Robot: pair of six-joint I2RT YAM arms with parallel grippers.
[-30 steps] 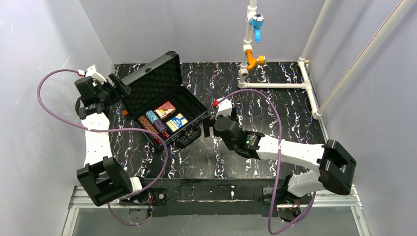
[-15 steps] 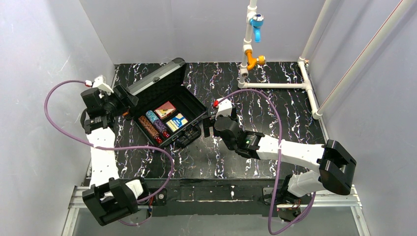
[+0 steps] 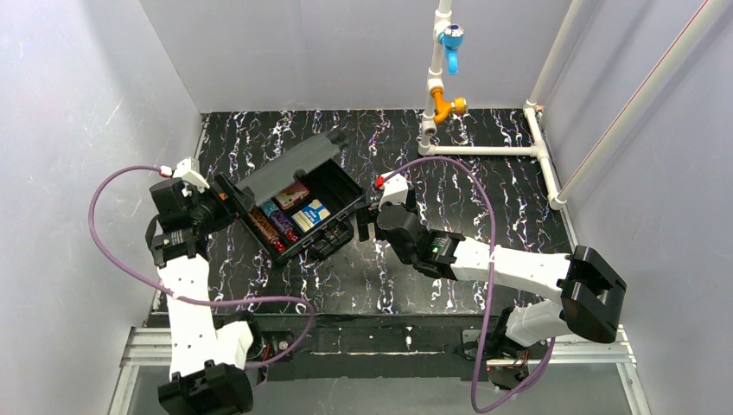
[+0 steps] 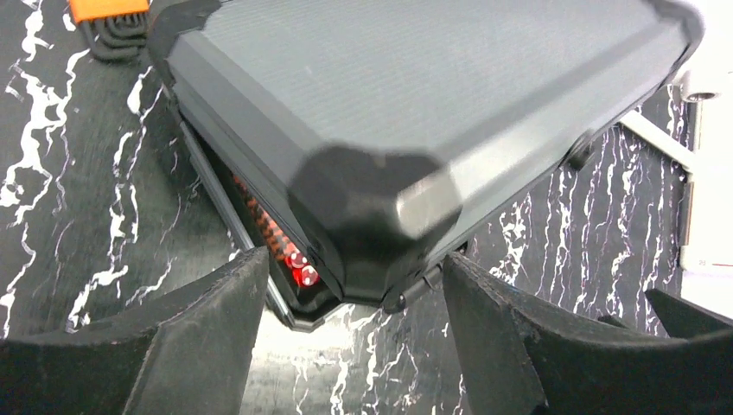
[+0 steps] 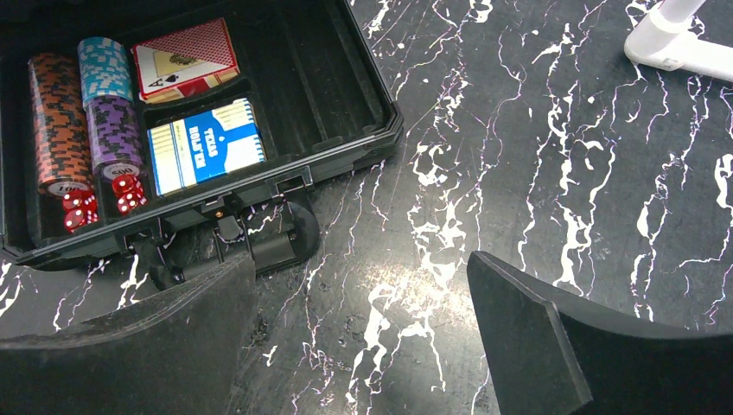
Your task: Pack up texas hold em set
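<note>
Flanking the case (image 3: 342, 192), your 2 grippers gaped: left gripper (image 4: 350, 277) round a corner of the half-open lid (image 3: 290, 167), not pinching; right gripper (image 5: 359, 268) before the latches (image 5: 292, 183). That lid looked stiff, light; you could push its outer face.

The grey case lid (image 4: 415, 78) fills the upper frame and is tilted low. Its near corner lies between the spread fingers of the tool (image 4: 354, 277). Red dice (image 4: 300, 268) show under it at lower centre. The marbled desk (image 4: 69, 199) is at left.
</note>
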